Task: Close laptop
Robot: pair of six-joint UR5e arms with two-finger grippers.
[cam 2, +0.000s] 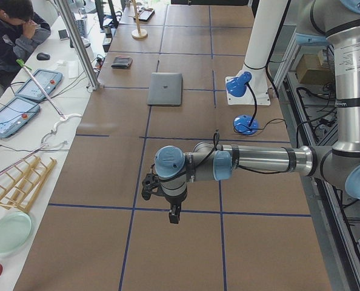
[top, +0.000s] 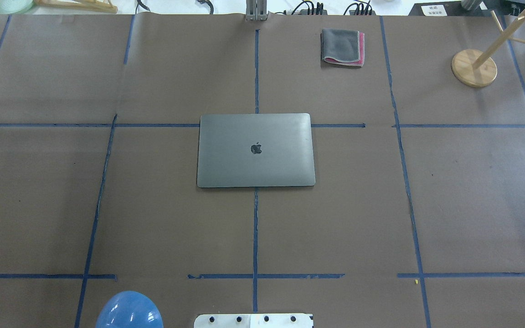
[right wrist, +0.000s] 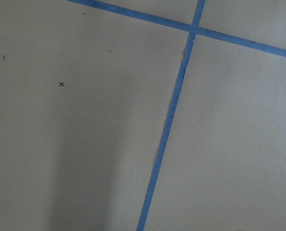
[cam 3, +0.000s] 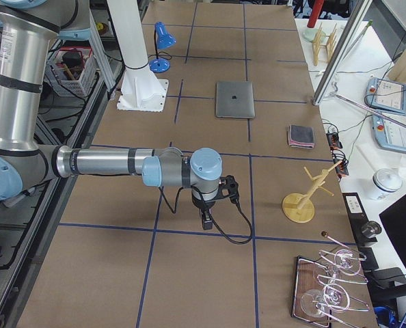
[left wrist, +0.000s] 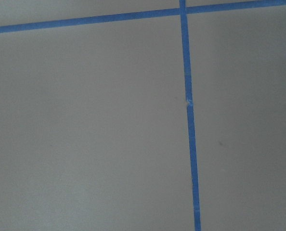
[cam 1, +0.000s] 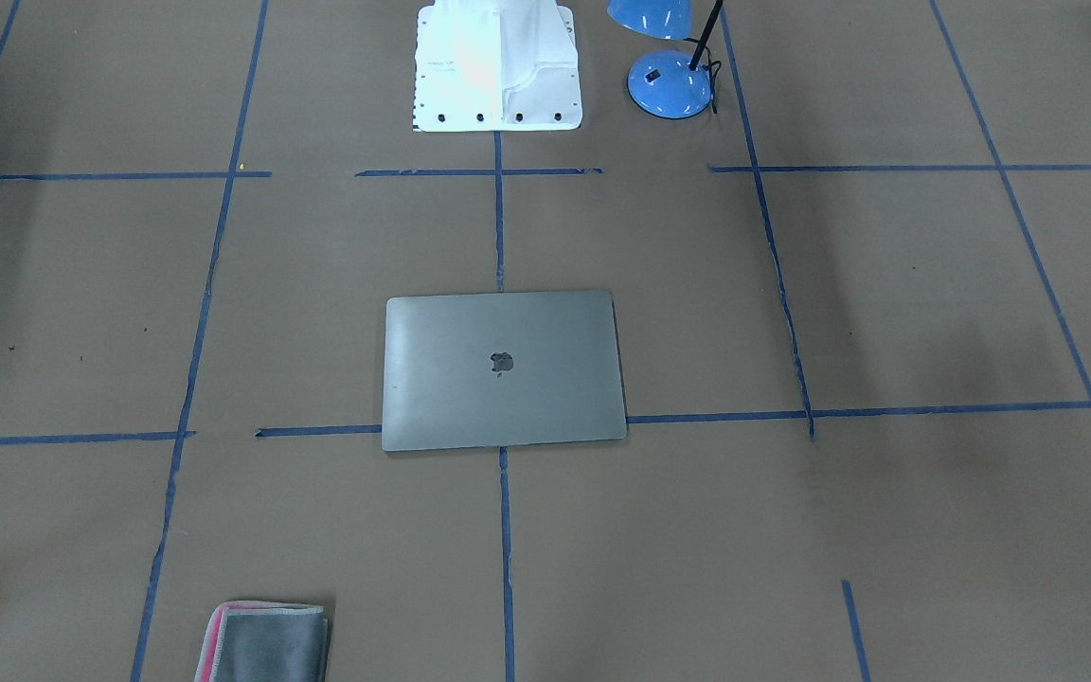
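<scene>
The space-grey laptop (top: 255, 150) lies flat in the middle of the table with its lid down and the dark apple logo up; it also shows in the front-facing view (cam 1: 504, 369). My left gripper (cam 2: 174, 217) hangs over bare table far from the laptop, at the table's left end. My right gripper (cam 3: 206, 223) hangs over bare table at the right end. Both show only in the side views, so I cannot tell whether they are open or shut. Both wrist views show only brown paper and blue tape.
A folded grey-and-pink cloth (top: 342, 47) lies at the far side. A blue desk lamp (cam 1: 669, 80) stands by the white robot base (cam 1: 496, 66). A wooden stand (top: 474, 67) is at the far right. A person sits beyond the table in the left side view.
</scene>
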